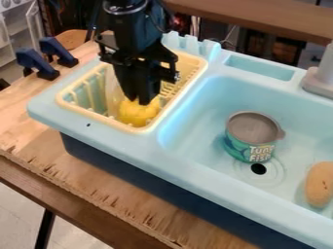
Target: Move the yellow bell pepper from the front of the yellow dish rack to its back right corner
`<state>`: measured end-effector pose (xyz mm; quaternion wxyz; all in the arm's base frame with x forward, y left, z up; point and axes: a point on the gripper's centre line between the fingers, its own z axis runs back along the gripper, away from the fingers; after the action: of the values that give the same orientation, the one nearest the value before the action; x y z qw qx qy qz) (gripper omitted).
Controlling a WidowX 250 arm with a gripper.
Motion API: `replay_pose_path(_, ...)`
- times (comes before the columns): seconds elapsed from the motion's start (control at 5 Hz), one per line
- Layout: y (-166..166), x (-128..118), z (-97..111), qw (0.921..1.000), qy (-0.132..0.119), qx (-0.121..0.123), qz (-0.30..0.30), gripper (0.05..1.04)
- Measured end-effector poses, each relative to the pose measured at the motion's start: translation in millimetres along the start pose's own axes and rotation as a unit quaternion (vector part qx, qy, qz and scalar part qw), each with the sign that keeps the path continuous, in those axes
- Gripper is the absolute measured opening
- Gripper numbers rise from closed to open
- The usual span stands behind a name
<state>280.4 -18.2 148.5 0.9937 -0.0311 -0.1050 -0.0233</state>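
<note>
Wooden surface (98, 180), bare plywood-type grain with a splintery front edge; carries a light-blue toy sink (110, 134), looks like moulded plastic. Two dark blue clamps, (30, 62) and (58, 51), at about 10-11 o'clock from the cream basket (98, 116), which sits in the left part of the sink unit.

Black gripper (140, 99) hangs down over the basket, right at the top of a yellow thing (138, 113). Can't tell whether the jaws are open, closed or gripping it; they cover its upper part. Yellow thing is inside the basket, toward its 5-6 o'clock end. Rounded, a bit lumpy, fairly matt; can't identify it.

Handling guess: light, some give if it's foam or soft plastic, low slip risk, not fragile. Best hold is across the widest part of the body, square to the sides; a pinch on the crown alone could roll off. Basket has thin slatted walls and a raised rim, probably stiffish plastic, easy to snag.

From the yellow thing: tin (244, 148) between 3 and 4 o'clock in the basin, cylindrical, green printed wrap, grey recessed top with small tab. Drain hole (259, 168) at roughly 6 o'clock from the tin. Tan oblong thing (319, 185) at about 4 o'clock, speckled, rounded ends.
</note>
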Motion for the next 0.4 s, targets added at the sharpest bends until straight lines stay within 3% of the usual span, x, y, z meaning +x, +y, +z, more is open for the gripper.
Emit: replay_pose_path(0.4,-8.1,1.6,7.2,0.9999,0.005,0.006,0.014,0.144)
